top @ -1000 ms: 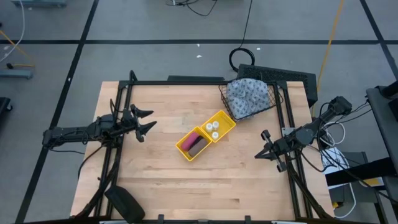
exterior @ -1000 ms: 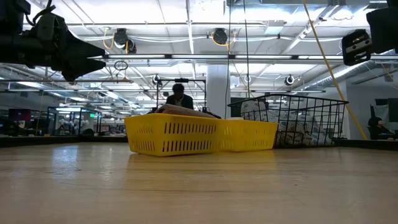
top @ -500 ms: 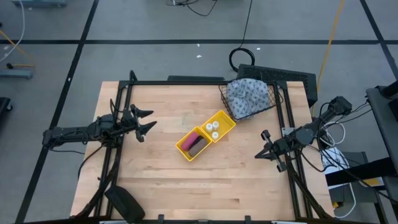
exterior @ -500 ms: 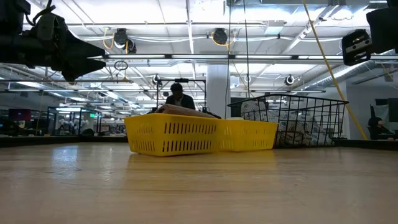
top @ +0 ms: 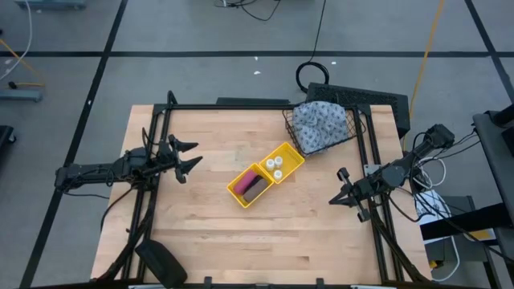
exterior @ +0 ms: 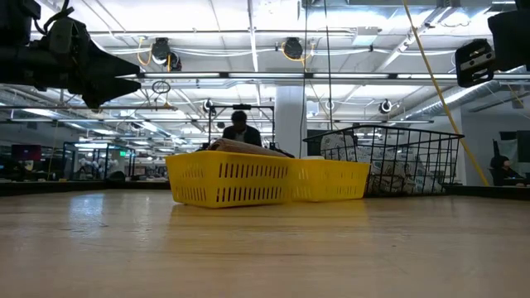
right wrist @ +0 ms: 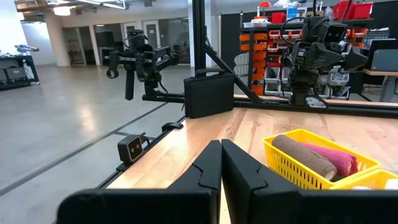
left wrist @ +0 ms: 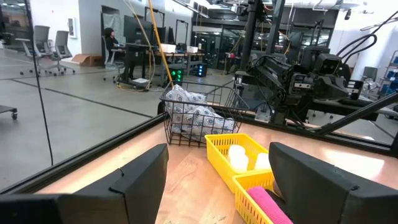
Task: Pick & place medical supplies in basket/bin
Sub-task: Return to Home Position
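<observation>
The yellow bin (exterior: 232, 182) sits in the middle of the high view, turned slantwise on the wooden tabletop (top: 209, 233). Its lower-left half holds the pink cylinder (top: 248, 179) and the brown cylinder (top: 256, 189), lying side by side. Its upper-right half holds the little white bottles (top: 275, 166). Just beside the bin, toward the upper right, is the black wire basket (exterior: 431, 161) with the grey-blue cloth bundle (top: 320, 124) inside it. The left end effector (left wrist: 217, 154) hangs over the left side of the tabletop, well apart from the bin, its fingers spread wide with nothing held. The right end effector (right wrist: 221, 163) hangs at the right edge, fingers pressed together, holding nothing.
</observation>
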Action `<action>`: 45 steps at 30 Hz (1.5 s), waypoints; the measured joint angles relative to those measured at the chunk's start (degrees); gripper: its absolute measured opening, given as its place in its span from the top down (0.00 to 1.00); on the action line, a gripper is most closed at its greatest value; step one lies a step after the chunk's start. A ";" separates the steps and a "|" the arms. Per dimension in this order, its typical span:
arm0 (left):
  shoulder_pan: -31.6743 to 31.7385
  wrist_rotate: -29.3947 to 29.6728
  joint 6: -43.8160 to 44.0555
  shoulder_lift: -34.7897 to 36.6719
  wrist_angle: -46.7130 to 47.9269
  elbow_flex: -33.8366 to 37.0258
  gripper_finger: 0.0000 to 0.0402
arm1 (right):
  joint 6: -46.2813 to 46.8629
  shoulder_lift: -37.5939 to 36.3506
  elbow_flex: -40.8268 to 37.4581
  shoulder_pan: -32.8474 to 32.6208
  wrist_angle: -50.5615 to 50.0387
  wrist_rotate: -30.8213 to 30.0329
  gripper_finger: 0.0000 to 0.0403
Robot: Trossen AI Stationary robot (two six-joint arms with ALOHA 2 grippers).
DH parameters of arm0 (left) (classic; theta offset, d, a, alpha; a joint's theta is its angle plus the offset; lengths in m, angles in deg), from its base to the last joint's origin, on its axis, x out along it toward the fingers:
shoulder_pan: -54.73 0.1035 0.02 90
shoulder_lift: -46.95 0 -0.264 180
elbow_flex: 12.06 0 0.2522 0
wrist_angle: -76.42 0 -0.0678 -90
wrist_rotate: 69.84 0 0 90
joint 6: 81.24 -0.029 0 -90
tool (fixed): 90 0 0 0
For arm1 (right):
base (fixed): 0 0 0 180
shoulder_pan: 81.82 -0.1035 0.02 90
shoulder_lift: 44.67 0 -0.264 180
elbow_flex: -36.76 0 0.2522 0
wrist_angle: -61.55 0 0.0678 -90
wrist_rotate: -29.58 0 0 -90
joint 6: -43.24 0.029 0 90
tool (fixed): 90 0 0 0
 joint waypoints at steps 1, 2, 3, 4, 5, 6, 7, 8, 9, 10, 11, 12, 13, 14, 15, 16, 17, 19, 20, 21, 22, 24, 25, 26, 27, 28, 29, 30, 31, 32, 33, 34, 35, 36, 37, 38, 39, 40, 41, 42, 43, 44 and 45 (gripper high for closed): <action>0.00 0.00 0.01 0.00 0.00 0.00 0.28 | 0.02 0.00 0.00 0.00 -0.02 0.00 1.00; -0.02 0.00 0.00 0.00 0.00 0.00 0.29 | 0.01 0.00 0.00 0.00 0.00 0.00 1.00; 0.00 0.00 0.00 0.00 0.00 0.00 0.29 | 0.01 0.00 -0.01 0.00 0.00 0.00 1.00; 0.00 0.00 0.00 0.00 0.00 0.00 0.30 | 0.00 0.00 0.00 0.00 -0.02 0.00 1.00; 0.00 0.00 0.00 0.00 0.00 0.00 0.30 | 0.02 0.00 -0.02 0.00 -0.02 0.00 1.00; -0.02 0.00 0.00 0.00 0.00 0.00 0.31 | 0.02 0.00 -0.01 0.00 -0.01 0.00 1.00; 0.00 0.00 0.00 0.00 0.00 0.00 0.31 | 0.01 0.00 0.00 -0.02 -0.01 0.00 1.00; 0.00 0.00 0.00 0.00 -0.01 0.00 0.31 | 0.00 0.00 -0.01 0.00 0.00 0.00 1.00; -0.01 0.00 0.00 0.00 0.00 0.00 0.31 | 0.02 0.00 0.00 0.00 0.00 0.00 1.00; 0.00 0.00 0.00 0.00 0.00 0.00 0.31 | 0.02 0.00 0.00 0.00 -0.02 0.00 1.00; 0.00 0.00 0.00 0.00 0.00 0.00 0.31 | 0.02 0.00 0.00 0.00 0.00 0.00 1.00; 0.00 0.00 0.00 0.00 0.00 0.00 0.31 | 0.01 0.00 -0.01 0.00 -0.01 0.00 1.00; 0.00 0.00 0.00 0.00 0.00 0.00 0.30 | 0.01 0.00 -0.02 -0.01 -0.01 0.01 1.00; 0.00 0.02 0.00 0.00 0.00 0.00 0.30 | 0.00 0.00 0.00 0.00 0.00 0.00 1.00; -0.02 0.00 0.00 0.00 -0.02 0.00 0.29 | 0.02 0.00 -0.01 -0.01 -0.01 0.00 1.00; 0.00 0.00 0.00 0.00 0.00 0.00 0.29 | 0.01 0.00 -0.01 -0.02 -0.01 0.00 1.00; 0.00 0.00 0.00 0.00 0.00 0.00 0.28 | 0.01 0.00 0.00 0.00 0.00 0.00 1.00; 0.00 0.00 0.00 0.00 -0.02 0.00 0.28 | 0.00 0.00 -0.02 0.00 0.00 0.00 1.00; 0.00 0.00 0.00 0.00 -0.02 0.00 0.27 | 0.00 0.00 0.00 -0.02 -0.02 0.00 1.00; -0.01 0.00 0.00 0.00 0.00 0.00 0.27 | 0.00 0.00 0.00 0.00 0.00 0.00 1.00; -0.01 0.00 0.00 0.00 -0.01 0.00 0.28 | 0.00 0.00 -0.01 -0.02 -0.01 0.00 1.00; -0.02 0.01 0.00 0.00 -0.02 0.00 0.28 | 0.01 0.00 0.00 -0.01 -0.01 0.00 1.00; -0.01 0.00 0.00 0.00 -0.01 0.00 0.28 | 0.02 0.00 -0.01 -0.02 0.00 0.00 1.00; 0.00 0.00 0.00 0.00 0.00 0.00 0.29 | 0.01 0.00 0.00 -0.02 -0.02 0.00 1.00; 0.00 0.01 0.00 0.00 -0.02 0.00 0.29 | 0.01 0.00 -0.01 -0.02 0.00 0.01 1.00; 0.00 0.02 0.00 0.00 -0.02 0.00 0.30 | 0.02 0.00 -0.01 0.00 -0.01 0.00 1.00; -0.02 0.02 0.00 0.00 0.00 0.00 0.30 | 0.01 0.00 -0.02 -0.02 0.00 0.00 1.00; -0.02 0.02 0.00 0.00 0.00 0.00 0.31 | 0.02 0.00 -0.02 -0.01 -0.01 0.00 1.00; -0.02 0.00 0.00 0.00 -0.02 0.00 0.31 | 0.01 0.00 0.00 0.00 -0.01 0.00 1.00; -0.02 0.01 0.00 0.00 0.00 0.00 0.31 | 0.02 0.00 -0.01 -0.01 0.00 0.00 1.00; -0.01 0.01 0.00 0.00 0.00 0.00 0.31 | 0.02 0.00 0.00 -0.02 -0.02 0.00 1.00; 0.00 0.01 0.00 0.00 -0.02 0.00 0.30 | 0.02 0.00 -0.02 -0.02 0.00 0.00 1.00; 0.00 0.00 0.00 0.00 0.00 0.00 0.30 | 0.02 0.00 0.00 0.00 0.00 0.00 1.00; 0.00 0.01 0.00 0.00 -0.01 0.00 0.29 | 0.01 0.00 -0.01 -0.01 -0.01 0.00 1.00; -0.02 0.01 0.00 0.00 -0.01 0.00 0.29 | 0.02 0.00 -0.02 -0.01 0.00 0.00 1.00; 0.00 0.00 0.00 0.00 0.00 0.00 0.28 | 0.02 0.00 -0.01 -0.01 0.00 0.00 1.00; -0.01 0.02 0.00 0.00 -0.01 0.00 0.28 | 0.02 0.00 -0.02 0.00 -0.02 0.00 1.00; -0.02 0.00 0.00 0.00 -0.02 0.00 0.28 | 0.01 0.00 -0.01 -0.02 0.00 0.00 1.00; 0.00 0.00 0.00 0.00 -0.02 0.00 0.27 | 0.02 0.00 -0.01 0.00 0.00 0.00 1.00; -0.02 0.00 0.00 0.00 -0.01 0.00 0.27 | 0.01 0.00 0.00 -0.02 -0.01 0.00 1.00; 0.00 0.00 0.00 0.00 -0.01 0.00 0.28 | 0.00 0.00 -0.02 -0.02 -0.02 0.00 1.00; -0.02 0.00 0.00 0.00 0.00 0.00 0.28 | 0.00 0.00 0.00 0.00 -0.02 0.02 1.00; -0.02 0.02 0.00 0.00 -0.02 0.00 0.29 | 0.02 0.00 0.00 -0.02 0.00 0.00 1.00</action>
